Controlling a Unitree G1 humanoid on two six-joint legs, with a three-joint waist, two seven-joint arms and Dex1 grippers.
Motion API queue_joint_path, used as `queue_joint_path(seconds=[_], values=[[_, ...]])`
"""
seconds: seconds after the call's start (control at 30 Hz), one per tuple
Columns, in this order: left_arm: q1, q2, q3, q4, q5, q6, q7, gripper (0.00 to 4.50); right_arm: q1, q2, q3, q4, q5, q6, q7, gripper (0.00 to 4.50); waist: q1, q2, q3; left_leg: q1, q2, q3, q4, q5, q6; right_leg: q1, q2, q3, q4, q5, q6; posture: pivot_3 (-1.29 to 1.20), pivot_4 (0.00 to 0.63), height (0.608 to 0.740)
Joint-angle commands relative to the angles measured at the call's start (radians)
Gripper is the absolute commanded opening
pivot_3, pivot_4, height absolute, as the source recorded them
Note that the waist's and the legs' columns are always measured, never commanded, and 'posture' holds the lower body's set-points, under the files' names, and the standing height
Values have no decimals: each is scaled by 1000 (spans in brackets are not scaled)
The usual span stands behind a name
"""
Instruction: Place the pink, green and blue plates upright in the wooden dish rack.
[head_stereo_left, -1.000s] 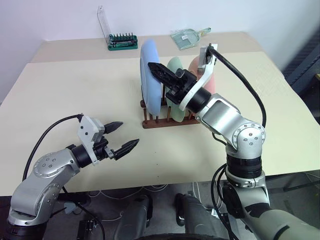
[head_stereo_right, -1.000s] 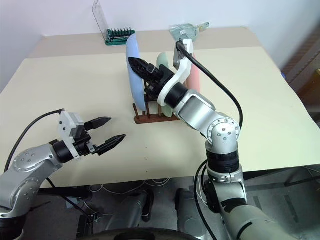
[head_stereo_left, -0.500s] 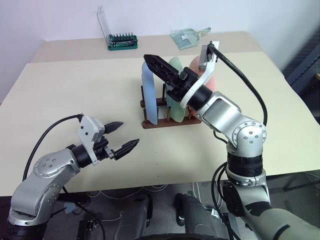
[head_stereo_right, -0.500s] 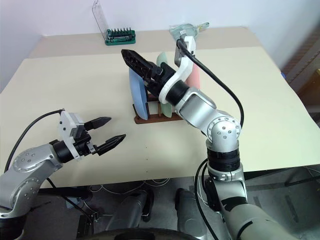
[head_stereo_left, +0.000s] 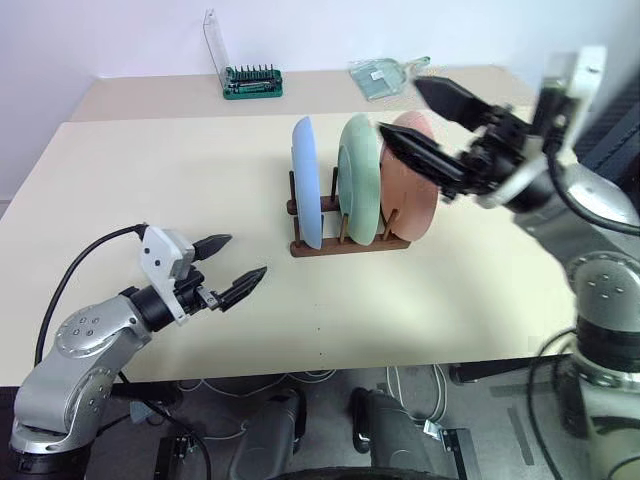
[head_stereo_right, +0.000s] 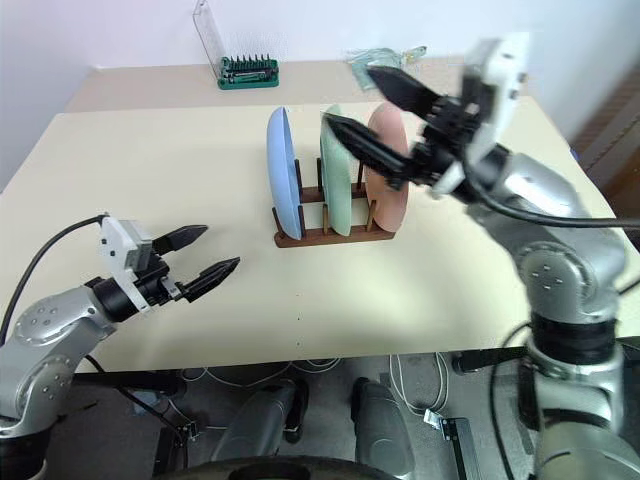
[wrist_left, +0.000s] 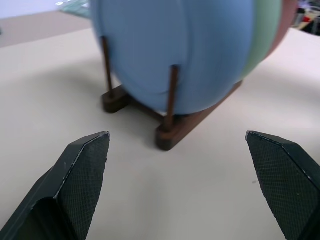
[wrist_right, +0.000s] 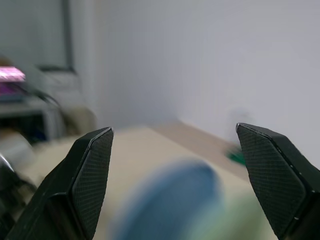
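Plates (head_stereo_left: 360, 180) beside right gripper (head_stereo_left: 422, 120)

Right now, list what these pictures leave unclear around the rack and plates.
- Rack: in the head views the blue plate, green plate and pink plate hide some pegs, but each plate's slot is clear.
- Pink plate: the open right gripper, blurred, covers its upper edge.
- Left wrist view: the blue plate hides nearly all of the other two; the open left gripper frames it.
- Right wrist view: plates too blurred to read.
- Bit case: contents too small.
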Motion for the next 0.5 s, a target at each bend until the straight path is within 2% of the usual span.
queue_joint_path(seconds=[0.03, 0.13, 0.23, 0.37, 0.5], values=[[9, 5, 28, 17, 18, -39, -8, 4500, 120, -69, -126, 29, -39, -51, 145, 3980, -1, 0, 0, 0, 0, 0, 0, 0, 0, 0, 0, 0, -1, 0, 0, 0, 150, 740], [32, 1, 27, 92, 57, -81, -18, 4500, 312, -87, -190, 132, -153, -115, 201, 3980, 1, 0, 0, 0, 2, 0, -2, -1, 1, 1, 0, -1, -3, 1, -1, 0, 150, 740], [40, -12, 12, 139, 90, -115, -14, 4500, 408, -80, -161, 215, -277, -187, 215, 3980, -1, 0, 0, 0, 2, 1, -1, -2, 2, 2, 0, -1, -5, 2, -2, 0, 150, 740], [48, -31, -1, 182, 120, -152, -16, 4500, 421, -26, -110, 299, -378, -270, 201, 3980, -3, 1, 0, 1, 4, 5, 0, -4, 0, 2, -1, -1, -5, 4, -2, 0, 150, 740], [37, -46, -3, 211, 146, -176, -7, 4500, 366, 12, -72, 405, -440, -330, 200, 3980, -2, 1, 0, 1, 5, 5, 1, -4, -1, 2, -1, -3, -6, 4, -1, 0, 150, 740]])
